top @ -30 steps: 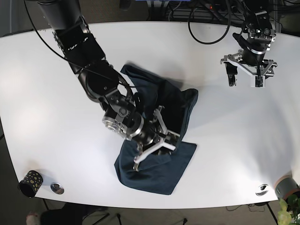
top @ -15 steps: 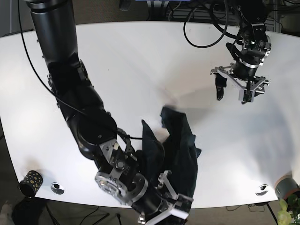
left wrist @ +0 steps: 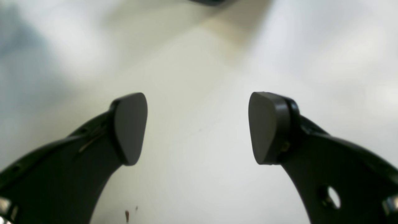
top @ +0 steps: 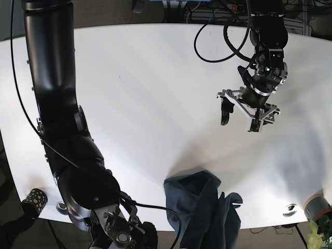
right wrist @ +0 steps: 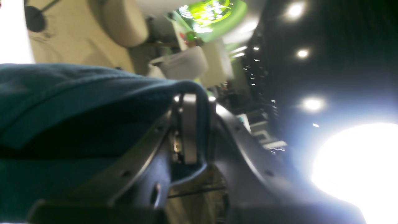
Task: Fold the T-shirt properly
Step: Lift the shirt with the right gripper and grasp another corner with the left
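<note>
The dark blue T-shirt [top: 199, 207] is held up in my right gripper and runs out of the bottom of the base view. In the right wrist view my right gripper [right wrist: 194, 124] is shut on a fold of the T-shirt [right wrist: 62, 93], and the camera faces up into the room. The right arm [top: 78, 171] is raised high toward the base camera, so its fingers are out of the base view. My left gripper [top: 239, 123] hangs open over bare white table [top: 155, 104], well back and right of the shirt. Nothing lies between its fingers [left wrist: 130, 127].
A black cup with yellow dots [top: 32, 201] and a silver disc [top: 61, 207] sit at the front left corner. Another silver disc [top: 289, 210], a grey cup [top: 316, 205] and a plant [top: 317, 236] are at the front right. Cables [top: 218, 31] trail at the back.
My right arm has lifted the shirt high up from the table's middle, its gripper passing out of the base view. My left gripper has moved nearer and to the left, still open.
</note>
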`<state>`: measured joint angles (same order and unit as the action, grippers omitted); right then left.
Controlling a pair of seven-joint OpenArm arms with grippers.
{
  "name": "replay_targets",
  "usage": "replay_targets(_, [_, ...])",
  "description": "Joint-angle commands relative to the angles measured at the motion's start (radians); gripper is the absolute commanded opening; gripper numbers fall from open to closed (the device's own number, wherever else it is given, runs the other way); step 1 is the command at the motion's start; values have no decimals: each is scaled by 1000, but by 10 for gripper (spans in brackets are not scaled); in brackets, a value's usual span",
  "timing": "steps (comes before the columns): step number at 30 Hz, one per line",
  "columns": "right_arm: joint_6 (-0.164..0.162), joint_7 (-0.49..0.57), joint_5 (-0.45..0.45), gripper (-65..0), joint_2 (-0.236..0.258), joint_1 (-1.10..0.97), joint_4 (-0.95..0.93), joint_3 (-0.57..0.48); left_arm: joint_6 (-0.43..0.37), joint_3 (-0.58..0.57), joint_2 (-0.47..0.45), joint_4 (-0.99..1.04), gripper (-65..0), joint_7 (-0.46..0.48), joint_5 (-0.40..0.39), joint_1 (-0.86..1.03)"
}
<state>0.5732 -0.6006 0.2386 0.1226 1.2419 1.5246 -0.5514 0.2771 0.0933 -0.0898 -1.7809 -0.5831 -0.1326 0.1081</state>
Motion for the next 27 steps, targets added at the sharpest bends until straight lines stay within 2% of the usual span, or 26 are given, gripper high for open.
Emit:
replay_targets(1, [-23, 17, 8, -650, -4, 60, 9, 11, -3, 3, -5, 8, -172, 28, -9, -32])
replay_targets(11, [-23, 15, 8, -650, -4, 64, 9, 14, -3, -2, 0, 166, -174, 30, -12, -193])
replay_targets(15, [-23, 15, 11, -650, -22, 64, 7, 66, 0, -28, 32, 240, -174, 30, -9, -253])
replay_targets(20, [17, 15, 18, -650, -51, 64, -16, 106, 0, -128, 35, 276, -174, 31, -11, -284])
replay_targets(25, [18, 15, 18, -650, -51, 64, -34, 107, 0, -221, 37, 298, -172, 42, -9, -296])
replay_targets(27, [18, 15, 18, -650, -50, 64, -35, 107, 0, -249, 37, 344, -172, 88, -9, -321])
